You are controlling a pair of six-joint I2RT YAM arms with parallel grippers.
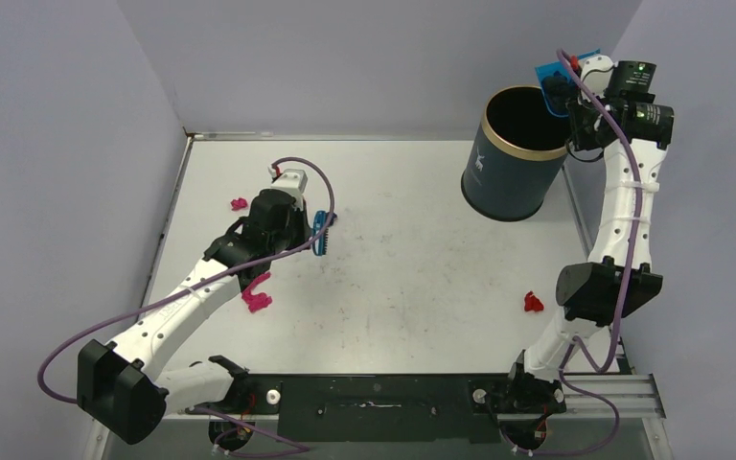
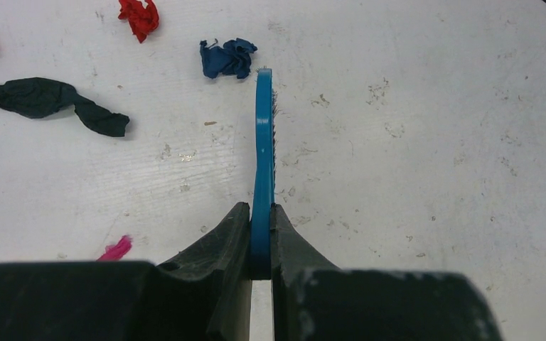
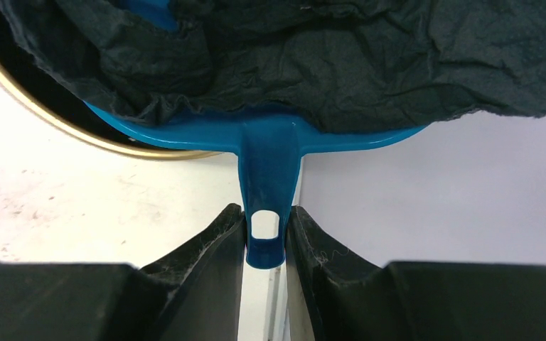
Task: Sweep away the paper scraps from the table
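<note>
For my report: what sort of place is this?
Probably a robot test cell: an off-white table boxed in by plain grey walls, the left arm and right arm bolted at its near edge.

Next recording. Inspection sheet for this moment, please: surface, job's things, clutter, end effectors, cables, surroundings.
Surface: the table is off-white, faintly smudged and scuffed.
Job's things: paper scraps lie on it: pink ones by the left arm and a red scrap near the right arm. The left wrist view adds a blue scrap and a black scrap, both left of the brush. The dustpan is at the rim of the bin, with crumpled black paper above it.
Clutter: nothing seen.
End effectors: the left end effector is shut on the brush; the right end effector is shut on the dustpan handle.
Cables: a purple cable runs along each arm in loose loops.
Surroundings: plain grey walls.
</note>
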